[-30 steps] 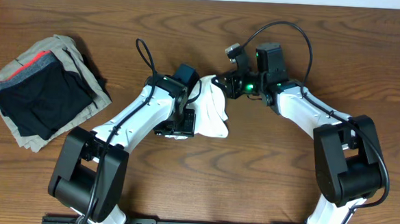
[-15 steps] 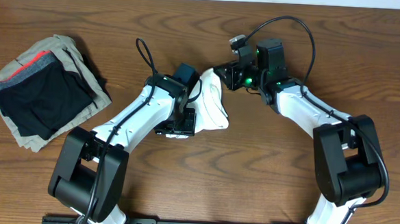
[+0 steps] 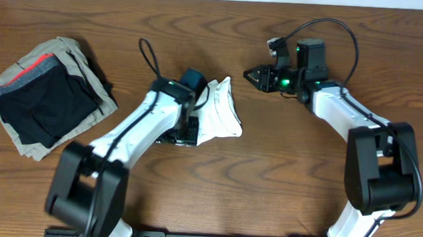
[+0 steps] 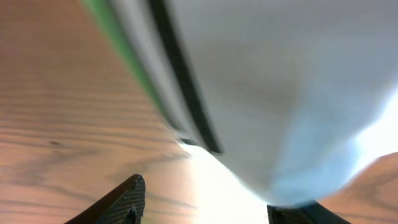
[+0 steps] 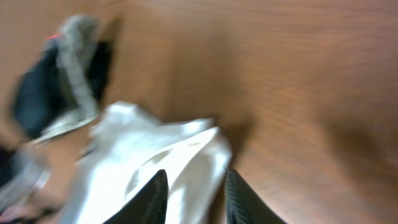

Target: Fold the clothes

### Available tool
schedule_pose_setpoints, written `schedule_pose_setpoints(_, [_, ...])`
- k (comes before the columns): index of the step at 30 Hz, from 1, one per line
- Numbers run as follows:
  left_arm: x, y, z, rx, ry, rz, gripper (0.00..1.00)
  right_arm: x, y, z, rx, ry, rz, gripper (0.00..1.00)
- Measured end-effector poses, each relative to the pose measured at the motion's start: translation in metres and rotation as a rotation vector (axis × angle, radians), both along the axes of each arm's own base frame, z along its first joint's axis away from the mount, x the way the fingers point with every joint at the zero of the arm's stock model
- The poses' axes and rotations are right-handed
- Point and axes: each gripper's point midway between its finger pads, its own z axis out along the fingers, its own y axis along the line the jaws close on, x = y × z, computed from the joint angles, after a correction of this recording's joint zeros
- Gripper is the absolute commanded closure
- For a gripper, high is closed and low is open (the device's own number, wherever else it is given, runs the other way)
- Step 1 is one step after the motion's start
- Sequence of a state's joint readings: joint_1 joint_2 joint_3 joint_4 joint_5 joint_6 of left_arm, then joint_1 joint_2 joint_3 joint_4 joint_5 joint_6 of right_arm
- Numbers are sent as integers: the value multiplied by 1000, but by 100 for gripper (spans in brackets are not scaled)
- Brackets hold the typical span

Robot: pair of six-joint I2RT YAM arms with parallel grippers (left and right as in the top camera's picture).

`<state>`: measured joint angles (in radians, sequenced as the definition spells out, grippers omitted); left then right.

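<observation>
The T-shirt (image 3: 222, 118) lies bunched on the table (image 3: 266, 179), its fabric between the spread, unclenched jaws of the left gripper (image 4: 214, 205). The right gripper (image 3: 248, 74) hangs near it, slightly parted and empty.

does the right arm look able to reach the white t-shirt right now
Probably yes: the right end effector hangs apart from the white t-shirt, to its upper right in the overhead view, with only bare table between them. The left arm covers just the shirt's other side.

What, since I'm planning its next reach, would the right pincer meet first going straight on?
Probably the white T-shirt, bunched just ahead of the right pincer; depth is unclear.
</observation>
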<state>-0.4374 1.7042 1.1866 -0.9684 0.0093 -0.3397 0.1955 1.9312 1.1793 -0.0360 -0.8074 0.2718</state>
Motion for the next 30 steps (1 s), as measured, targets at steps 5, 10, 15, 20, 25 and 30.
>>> schedule_pose_setpoints(5, [42, 7, 42, -53, -249, 41, 37, -44, 25, 15, 131, 115, 176, 79])
schedule_pose_setpoints(10, [87, 14, 58, -84, -419, 52, 37, -79, 59, 23, 189, 163, 319, 79])
schedule_pose_setpoints(15, [115, 14, 49, -118, -472, 12, 37, -111, 97, 20, 166, 171, 425, 81])
schedule_pose_setpoints(20, [123, 8, 17, -187, -403, -30, 37, -129, 120, 8, 86, 164, 448, 82])
schedule_pose_setpoints(25, [120, 2, -13, -227, -321, -59, 37, -129, 130, 1, 28, 122, 435, 82])
schedule_pose_setpoints(30, [115, -2, -29, -239, -274, -75, 37, -131, 141, -6, -11, 86, 432, 83])
